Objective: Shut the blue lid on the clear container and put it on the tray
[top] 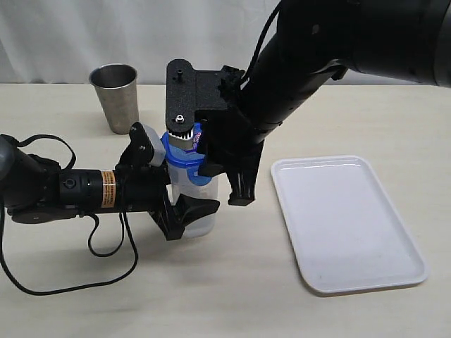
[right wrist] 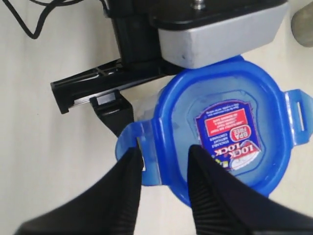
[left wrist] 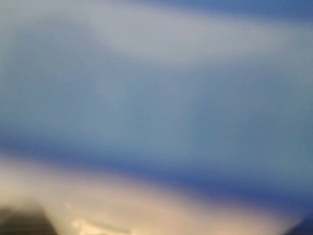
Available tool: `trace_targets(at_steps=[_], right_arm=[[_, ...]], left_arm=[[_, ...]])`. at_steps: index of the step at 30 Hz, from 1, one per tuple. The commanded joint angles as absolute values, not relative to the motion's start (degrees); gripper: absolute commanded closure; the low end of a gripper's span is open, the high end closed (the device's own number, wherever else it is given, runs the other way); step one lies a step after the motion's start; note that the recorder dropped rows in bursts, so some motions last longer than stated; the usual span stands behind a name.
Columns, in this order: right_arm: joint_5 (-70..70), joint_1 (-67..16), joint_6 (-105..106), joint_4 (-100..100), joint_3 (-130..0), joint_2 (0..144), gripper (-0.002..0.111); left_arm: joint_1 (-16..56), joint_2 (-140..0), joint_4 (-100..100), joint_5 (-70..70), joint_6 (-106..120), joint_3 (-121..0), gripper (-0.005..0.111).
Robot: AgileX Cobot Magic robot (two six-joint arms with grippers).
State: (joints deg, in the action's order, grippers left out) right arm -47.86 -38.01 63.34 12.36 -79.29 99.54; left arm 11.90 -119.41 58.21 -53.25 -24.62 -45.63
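Note:
The clear container stands upright on the table, and my left gripper is shut around its body from the left. The blue lid sits on its rim. In the right wrist view the blue lid shows its red-white-blue sticker, with a flap sticking out at each side. My right gripper comes down from above, partly open over the lid's rim: one finger over the near flap, the other over the lid's top. The left wrist view shows only a blurred blue lid very close. The white tray lies to the right.
A shiny steel cup stands at the back left. The left arm lies low across the table with a black cable looping in front of it. The right arm reaches in from the upper right, above the tray's far corner.

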Motion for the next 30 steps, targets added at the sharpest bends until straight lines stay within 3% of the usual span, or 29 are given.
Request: trace_targets(at_steps=[1, 20, 30], right_arm=[[-47.0, -38.1, 62.9, 12.4, -77.6, 100.7, 0.077], [-26.9, -38.2, 69.8, 10.2, -64.7, 101.2, 0.077], [-26.1, -38.2, 71.5, 10.2, -64.3, 101.2, 0.077]], left_arm=[[11.7, -119.6, 59.4, -51.3, -25.2, -45.4, 0.107], [11.7, -119.6, 62.4, -54.2, -25.9, -45.4, 0.107], [11.7, -119.5, 62.7, -55.8, -25.7, -45.4, 0.107]])
